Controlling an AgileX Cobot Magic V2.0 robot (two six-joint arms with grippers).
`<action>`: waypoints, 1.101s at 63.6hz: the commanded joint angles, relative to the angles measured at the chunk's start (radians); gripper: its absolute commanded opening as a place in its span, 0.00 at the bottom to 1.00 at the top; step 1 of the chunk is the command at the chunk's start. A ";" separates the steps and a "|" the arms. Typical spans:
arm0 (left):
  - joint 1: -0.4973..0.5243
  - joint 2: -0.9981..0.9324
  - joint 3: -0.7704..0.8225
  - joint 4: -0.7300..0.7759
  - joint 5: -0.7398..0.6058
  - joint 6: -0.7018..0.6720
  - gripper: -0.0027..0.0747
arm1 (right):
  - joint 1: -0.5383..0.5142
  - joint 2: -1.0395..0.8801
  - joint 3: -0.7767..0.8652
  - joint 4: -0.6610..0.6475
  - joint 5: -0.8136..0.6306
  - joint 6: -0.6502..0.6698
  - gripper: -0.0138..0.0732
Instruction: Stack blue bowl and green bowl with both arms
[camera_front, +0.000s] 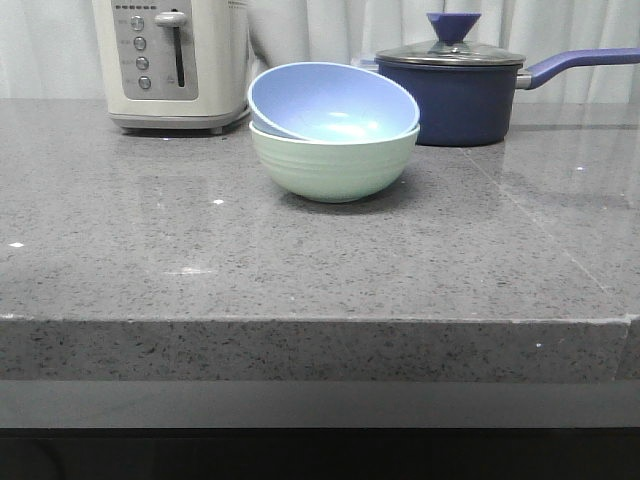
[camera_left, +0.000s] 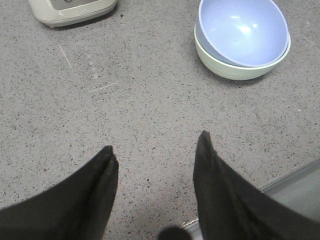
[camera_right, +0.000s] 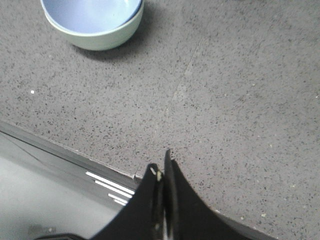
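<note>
Blue bowl: the blue bowl (camera_front: 335, 100) sits inside the green bowl, in the upper middle of the front view. It is tipped, with its left side up higher, so it is not flat.

Green bowl: the green bowl (camera_front: 333, 165) stands on the gray counter (camera_front: 300, 270). It holds the blue bowl. It is just in front of the toaster and the pot.

Left gripper: the left gripper (camera_left: 156, 150) is at the bottom of the left wrist view. Its two dark fingers (camera_left: 97, 177) are spread wide apart with bare counter between them. It holds nothing. It points down at the counter near the counter's front edge. The two bowls are well apart from it, in the upper right of that view.

Right gripper: the right gripper (camera_right: 161, 167) is at the bottom middle of the right wrist view. Its two fingers are pressed together with no gap. It holds nothing. It hangs over the front edge of the counter. The bowls are far off in the upper left of that view.

Arms in the front view: none can be seen.

Toaster: a white toaster (camera_front: 172, 62) stands in the upper left.

Pot: a dark blue pot (camera_front: 462, 95) with a lid and a long handle stands in the upper right.
</note>
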 joint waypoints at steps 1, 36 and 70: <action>-0.009 -0.005 -0.024 0.003 -0.082 -0.008 0.48 | 0.000 -0.046 -0.005 -0.003 -0.082 0.006 0.10; -0.009 -0.005 -0.021 -0.003 -0.093 -0.008 0.01 | 0.000 -0.065 0.002 -0.003 -0.108 0.006 0.10; 0.124 -0.179 0.159 0.191 -0.479 -0.005 0.01 | 0.000 -0.065 0.002 -0.002 -0.108 0.006 0.10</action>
